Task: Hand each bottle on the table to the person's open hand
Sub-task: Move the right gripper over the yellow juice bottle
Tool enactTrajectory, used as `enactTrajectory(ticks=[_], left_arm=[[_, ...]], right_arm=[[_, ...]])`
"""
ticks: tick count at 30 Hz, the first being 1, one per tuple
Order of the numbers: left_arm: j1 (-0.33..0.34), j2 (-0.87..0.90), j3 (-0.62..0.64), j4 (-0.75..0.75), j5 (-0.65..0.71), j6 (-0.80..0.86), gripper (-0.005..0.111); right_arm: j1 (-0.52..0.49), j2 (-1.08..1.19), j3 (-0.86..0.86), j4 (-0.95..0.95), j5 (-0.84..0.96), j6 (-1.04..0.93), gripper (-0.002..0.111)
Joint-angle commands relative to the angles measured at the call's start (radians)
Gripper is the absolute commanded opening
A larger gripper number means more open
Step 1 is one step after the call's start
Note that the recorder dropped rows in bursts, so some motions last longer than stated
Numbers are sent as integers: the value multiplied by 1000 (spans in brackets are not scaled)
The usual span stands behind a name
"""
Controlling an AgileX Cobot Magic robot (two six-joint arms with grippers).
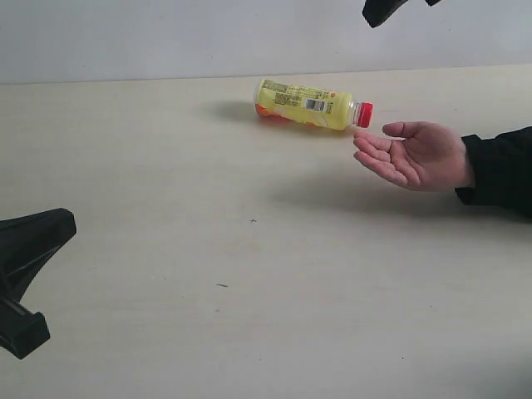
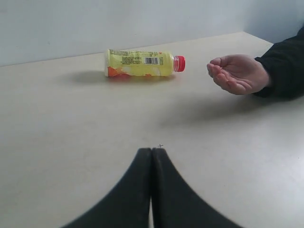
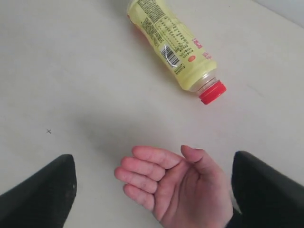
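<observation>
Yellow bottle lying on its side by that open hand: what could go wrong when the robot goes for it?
The yellow bottle lies on its side on the table, so a finger's nudge might roll it away. The person's open hand sits close to its red cap, framed by the open right gripper in the right wrist view; a careless descent could bump or pinch it.
</observation>
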Motion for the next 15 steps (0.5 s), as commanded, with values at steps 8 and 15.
enactTrajectory(ticks=[8,15], left_arm=[[2,-6,3,-9,-17,-10,0],[2,-6,3,-9,-17,-10,0]], right_arm=[[-1,59,-6,4,-136,-253,84],[-1,161,-15,-71,-149,-345,84]])
